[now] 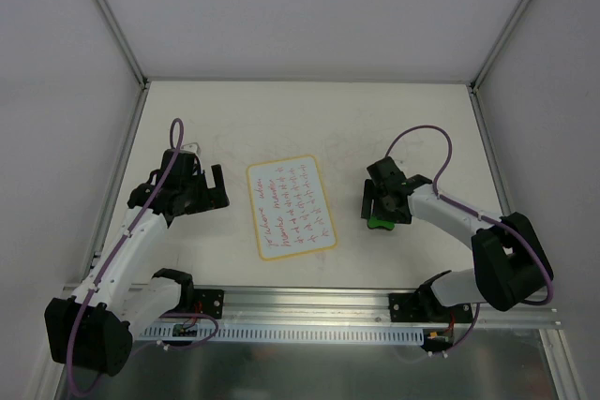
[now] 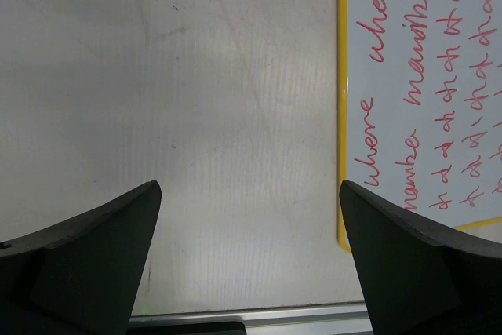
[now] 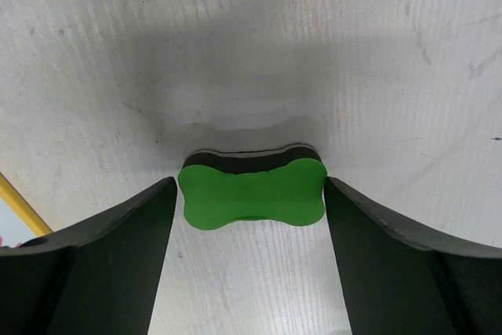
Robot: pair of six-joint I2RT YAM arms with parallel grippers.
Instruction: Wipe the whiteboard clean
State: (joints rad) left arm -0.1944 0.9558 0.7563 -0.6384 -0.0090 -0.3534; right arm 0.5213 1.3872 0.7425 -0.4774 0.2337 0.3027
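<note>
— Right, start at the left of the overhead view. How do the left jaws stand?
— Wide apart, holding nothing. The left arm (image 1: 141,227) reaches up the left side of the frame. In its wrist view the two dark fingers (image 2: 86,260) sit in the lower corners, with only scuffed worktop (image 1: 234,119) between them.

— And the whiteboard?
— The whiteboard (image 1: 291,207) lies flat on the worktop at the centre of the overhead frame. It is slightly tilted and lies between the two arms, apart from both. Its yellow rim (image 2: 342,115) runs down the right side of the left wrist view. Rows of red handwriting (image 2: 416,60) cover the white face, and the words "where" and "when" can be read.

— Does anything touch it?
— Nothing that I can see. The left jaws point towards its left edge from just beside it.

— Now the right side.
— The right arm (image 1: 459,217) comes in from the lower right of the overhead frame. The right jaws are closed on a green eraser (image 3: 251,194). It is bone-shaped with a dark layer under the green, and one finger (image 3: 118,264) meets each end of it.

— Is the eraser lifted?
— It looks to be resting on the worktop, right of the whiteboard. A sliver of the yellow rim shows at the left edge of the right wrist view.
</note>
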